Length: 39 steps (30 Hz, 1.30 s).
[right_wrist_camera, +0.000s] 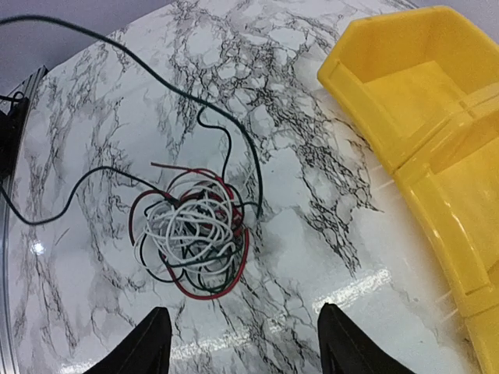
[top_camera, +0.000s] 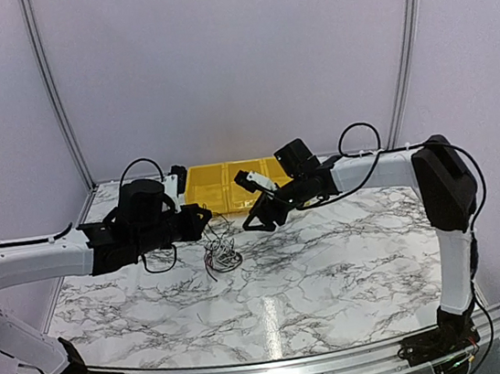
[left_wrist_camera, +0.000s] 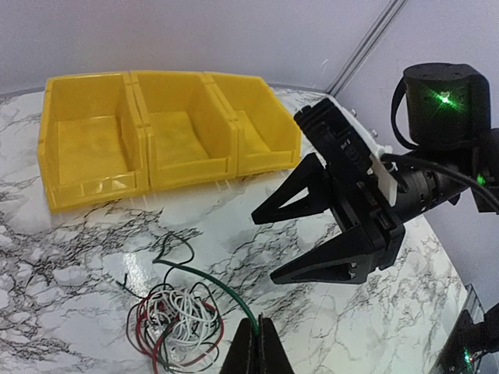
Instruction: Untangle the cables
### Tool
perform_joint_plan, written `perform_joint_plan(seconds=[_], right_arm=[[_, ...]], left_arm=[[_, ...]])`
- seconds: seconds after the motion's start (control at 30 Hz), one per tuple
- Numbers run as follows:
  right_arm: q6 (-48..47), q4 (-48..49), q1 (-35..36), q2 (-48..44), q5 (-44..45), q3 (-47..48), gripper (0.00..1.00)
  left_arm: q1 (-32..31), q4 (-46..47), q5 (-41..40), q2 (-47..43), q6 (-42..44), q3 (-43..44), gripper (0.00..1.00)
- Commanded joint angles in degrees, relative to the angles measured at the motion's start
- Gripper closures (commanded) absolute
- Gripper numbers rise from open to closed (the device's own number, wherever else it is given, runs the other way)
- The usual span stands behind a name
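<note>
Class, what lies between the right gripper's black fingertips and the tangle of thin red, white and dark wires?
Only bare marble tabletop separates right gripper from wire tangle, shown in right wrist view.

From above, the cables [top_camera: 219, 246] are too small to tell strand from strand. The left end effector [left_wrist_camera: 253, 336] and right end effector [right_wrist_camera: 243, 312] are cut off by their wrist views' bottom edges, only fingertips showing.

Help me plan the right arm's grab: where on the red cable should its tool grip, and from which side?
Grip the red cable at its outer loop, bulging clear of the tangle toward the right tool. Come straight down, open fingers straddling it.
</note>
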Motion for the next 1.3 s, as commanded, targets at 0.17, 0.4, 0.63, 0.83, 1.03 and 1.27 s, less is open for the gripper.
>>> perform_joint_plan(seconds=[0.17,0.4,0.63,0.83,1.03,1.27], right_arm=[[13.3,0.3,2.4,13.6,-4.0,14.7,0.34],[16.7,0.3,5.5,18.1,1.4,19.1,0.31],[20.9,1.5,6.0,22.9,2.3,21.0,0.34],[19.7,0.6,8.1,27.2,3.5,22.0,0.47],[18.4,-1.1,8.9,29.5,8.7,21.6,0.46],[15.6,-1.9,7.0,25.8,13.4,15.9,0.46]], left_arm=[[-0.1,6.9,-3.9,-2.2,-3.5,-5.2,1.0],[-0.1,7.7,-3.8,-2.8,-3.6,-6.3,1.0],[-0.1,7.7,-4.6,-5.2,-3.3,-6.7,1.0],[-0.1,7.7,-4.7,-7.1,-3.0,-7.4,1.0],[-0.1,7.1,-4.5,-10.0,-2.7,-6.5,1.0],[-0.1,-2.8,-5.4,-13.6,3.8,4.8,1.0]])
